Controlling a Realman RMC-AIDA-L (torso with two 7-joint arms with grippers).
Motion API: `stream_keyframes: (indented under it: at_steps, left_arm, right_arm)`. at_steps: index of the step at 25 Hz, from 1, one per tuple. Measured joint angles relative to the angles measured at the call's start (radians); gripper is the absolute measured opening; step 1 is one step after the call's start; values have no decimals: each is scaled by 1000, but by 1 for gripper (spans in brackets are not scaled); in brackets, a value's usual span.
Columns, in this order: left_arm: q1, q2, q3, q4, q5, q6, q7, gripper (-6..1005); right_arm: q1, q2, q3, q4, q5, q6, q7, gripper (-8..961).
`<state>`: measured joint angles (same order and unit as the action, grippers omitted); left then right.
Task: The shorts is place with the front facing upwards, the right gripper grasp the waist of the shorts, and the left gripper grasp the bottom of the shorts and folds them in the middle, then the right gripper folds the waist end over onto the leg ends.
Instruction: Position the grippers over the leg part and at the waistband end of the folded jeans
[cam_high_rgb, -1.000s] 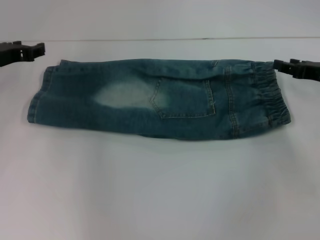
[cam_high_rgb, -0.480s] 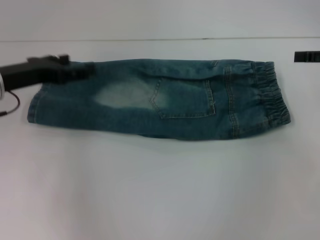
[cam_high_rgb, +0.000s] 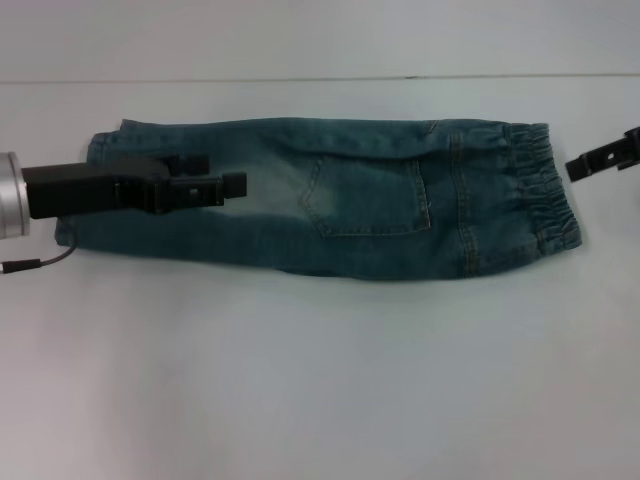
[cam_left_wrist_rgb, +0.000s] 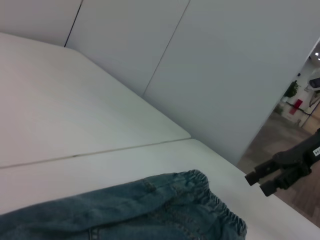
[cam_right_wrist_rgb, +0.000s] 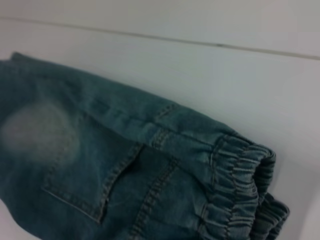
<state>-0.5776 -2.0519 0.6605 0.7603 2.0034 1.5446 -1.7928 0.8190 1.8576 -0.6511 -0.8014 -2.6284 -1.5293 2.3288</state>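
Note:
Blue denim shorts (cam_high_rgb: 370, 210) lie folded lengthwise on the white table, back pocket up. The elastic waist (cam_high_rgb: 545, 195) points right and the leg ends (cam_high_rgb: 80, 225) point left. My left gripper (cam_high_rgb: 215, 175) reaches in from the left above the leg part, its tips by the faded patch, open and holding nothing. At the right edge my right gripper (cam_high_rgb: 600, 158) hovers just beyond the waist, open, apart from the cloth. The left wrist view shows the waist (cam_left_wrist_rgb: 210, 200) and the right gripper (cam_left_wrist_rgb: 261, 182) off to its side. The pocket and waistband (cam_right_wrist_rgb: 240, 175) fill the right wrist view.
White table (cam_high_rgb: 320, 380) stretches wide in front of the shorts. A seam line (cam_high_rgb: 300, 78) runs across the table behind them, with a pale wall (cam_left_wrist_rgb: 225, 75) beyond.
My left gripper has swung right, from off the leg ends to over the faded patch. The right gripper moved away from the waist and now sits at the right edge. The shorts have not moved.

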Motion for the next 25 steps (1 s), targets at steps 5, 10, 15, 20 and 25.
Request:
stream_keyframes:
  at_steps: [5, 10, 15, 20, 25]
  left_arm:
    - [-4, 0, 2, -24, 7, -14, 0, 919]
    - [6, -3, 3, -28, 7, -38, 1, 919]
    - [9, -2, 2, -66, 7, -83, 1, 918]
    - [3, 0, 4, -92, 7, -100, 1, 918]
    - [3, -2, 1, -92, 6, -100, -3, 918]
  right_arm:
    - [17, 29, -87, 10, -34, 54, 18, 949]
    - [17, 45, -134, 49, -37, 107, 16, 948]
    - [8, 67, -162, 104, -38, 204, -10, 948]
    - [5, 89, -168, 115, -38, 220, -37, 947]
    - [-5, 99, -170, 116, -39, 220, -54, 947]
